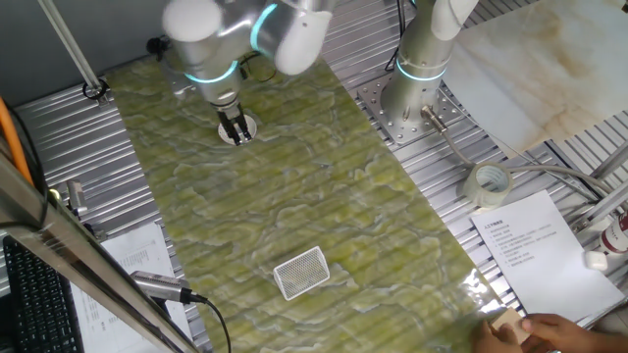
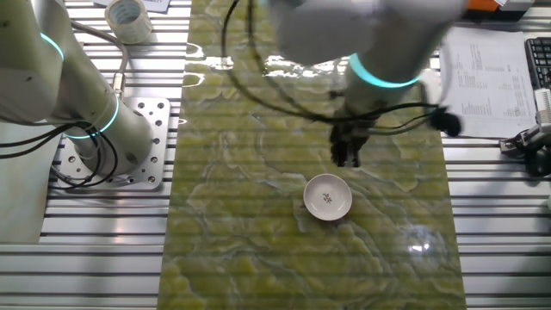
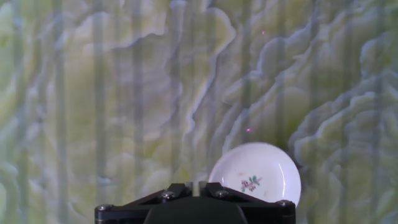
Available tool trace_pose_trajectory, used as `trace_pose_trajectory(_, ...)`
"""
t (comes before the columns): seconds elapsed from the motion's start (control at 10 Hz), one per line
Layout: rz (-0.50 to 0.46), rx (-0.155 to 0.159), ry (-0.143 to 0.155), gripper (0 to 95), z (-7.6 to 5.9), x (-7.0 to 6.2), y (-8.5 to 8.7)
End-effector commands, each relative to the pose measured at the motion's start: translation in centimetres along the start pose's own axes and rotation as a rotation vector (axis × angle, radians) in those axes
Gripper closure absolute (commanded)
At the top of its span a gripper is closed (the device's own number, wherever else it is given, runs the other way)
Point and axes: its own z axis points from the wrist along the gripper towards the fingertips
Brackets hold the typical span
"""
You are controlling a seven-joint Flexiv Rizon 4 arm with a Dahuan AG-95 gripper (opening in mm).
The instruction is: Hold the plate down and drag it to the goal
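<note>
While the hand (image 2: 346, 160) hovers, the plate (image 2: 328, 196) shows an unreadable floral mark.

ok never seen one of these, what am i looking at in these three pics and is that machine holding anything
It is two robot arms at a table covered by a green marbled mat. Two pictures come from fixed cameras on different sides; the third looks along the fingers from a camera on the hand. The gripper hangs near a small white plate with a little flower mark, holding nothing; its fingers are shut. The meshed white tile is the goal, the plate's destination. A tape roll and paper sheets lie alongside.
</note>
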Motion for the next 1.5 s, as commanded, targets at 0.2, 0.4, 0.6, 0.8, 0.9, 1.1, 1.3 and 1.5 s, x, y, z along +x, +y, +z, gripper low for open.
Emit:
trace_pose_trajectory(0.2, -0.015, 0.001, -0.013, 57.0, 0.7, 0.6, -0.3)
trace_pose_trajectory(0.4, -0.016, 0.019, -0.012, 57.0, 1.5, 0.5, -0.5)
trace_pose_trajectory(0.6, -0.027, 0.058, -0.008, 76.0, 2.0, 0.5, -0.7)
trace_pose_trajectory(0.8, -0.027, 0.060, -0.010, 76.0, 2.3, 0.4, -1.0)
trace_pose_trajectory(0.9, -0.027, 0.060, -0.012, 76.0, 2.5, 0.4, -1.2)
trace_pose_trajectory(1.1, -0.024, 0.062, -0.014, 76.0, 2.8, 0.5, -1.2)
trace_pose_trajectory(1.3, -0.024, 0.064, -0.015, 76.0, 3.2, 0.4, -1.3)
trace_pose_trajectory(1.5, -0.022, 0.067, -0.014, 76.0, 3.2, 0.4, -1.3)
